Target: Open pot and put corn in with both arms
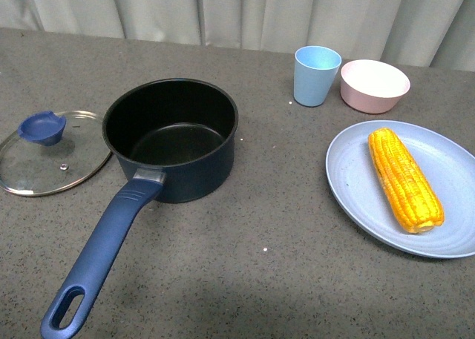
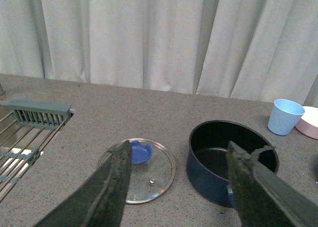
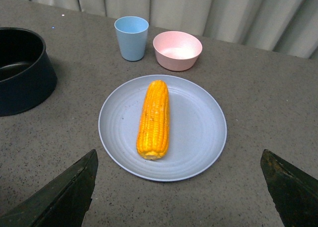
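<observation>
Countertop (image 1: 282,228): grey and speckled, matte; it carries everything listed below.
Curtain (image 1: 223,12): pale, pleated, hangs along the counter's far edge.
Wire rack (image 2: 25,137): seen only in the left wrist view, set in at the counter's edge, well apart from the lid.
Pot (image 1: 194,177): upright, open, black inside, empty; left of centre.
Pot handle (image 1: 104,246): long axis runs toward the robot and to its left, loop hole at the near end.
Plate (image 1: 356,183): light blue, flat, on the robot's right, well apart from the pot.
Glass lid (image 1: 44,161): lies flat, blue knob up, just left of the pot; cannot tell whether they touch.
Corn (image 1: 404,179): lies on the plate, long axis near-to-far, narrower tip pointing away toward the bowl, blunt end nearer and slightly right.
Pink bowl (image 1: 374,87): upright, beyond the plate.
Light blue cup (image 1: 316,76): upright, just left of the bowl.
Left gripper (image 2: 178,152): jaws apart, nothing held, raised, on the near side of lid and pot.
Right gripper (image 3: 179,157): jaws wide apart, nothing held, raised, on the near side of the plate.
</observation>
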Controlling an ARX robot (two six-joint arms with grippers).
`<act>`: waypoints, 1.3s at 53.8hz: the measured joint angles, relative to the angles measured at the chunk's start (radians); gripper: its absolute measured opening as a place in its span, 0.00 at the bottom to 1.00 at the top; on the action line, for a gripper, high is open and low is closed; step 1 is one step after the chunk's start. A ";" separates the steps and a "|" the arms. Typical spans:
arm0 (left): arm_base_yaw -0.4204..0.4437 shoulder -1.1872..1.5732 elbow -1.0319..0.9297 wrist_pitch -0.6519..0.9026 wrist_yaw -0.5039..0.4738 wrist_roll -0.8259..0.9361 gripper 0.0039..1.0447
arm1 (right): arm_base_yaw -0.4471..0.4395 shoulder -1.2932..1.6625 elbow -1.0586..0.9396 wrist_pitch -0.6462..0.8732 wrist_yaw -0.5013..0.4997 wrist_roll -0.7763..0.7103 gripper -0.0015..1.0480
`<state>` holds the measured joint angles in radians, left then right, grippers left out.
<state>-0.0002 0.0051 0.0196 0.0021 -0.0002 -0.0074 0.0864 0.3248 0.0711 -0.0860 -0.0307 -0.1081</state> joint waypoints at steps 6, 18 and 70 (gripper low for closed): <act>0.000 0.000 0.000 0.000 0.000 0.000 0.76 | 0.026 0.235 0.032 0.168 0.037 -0.005 0.91; 0.000 0.000 0.000 0.000 0.000 0.003 0.94 | 0.045 0.853 0.213 0.397 0.140 0.016 0.91; 0.000 -0.001 0.000 0.000 0.000 0.003 0.94 | 0.140 1.629 0.763 0.150 0.200 0.229 0.91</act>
<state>0.0002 0.0044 0.0196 0.0021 -0.0002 -0.0048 0.2264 1.9537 0.8341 0.0635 0.1692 0.1204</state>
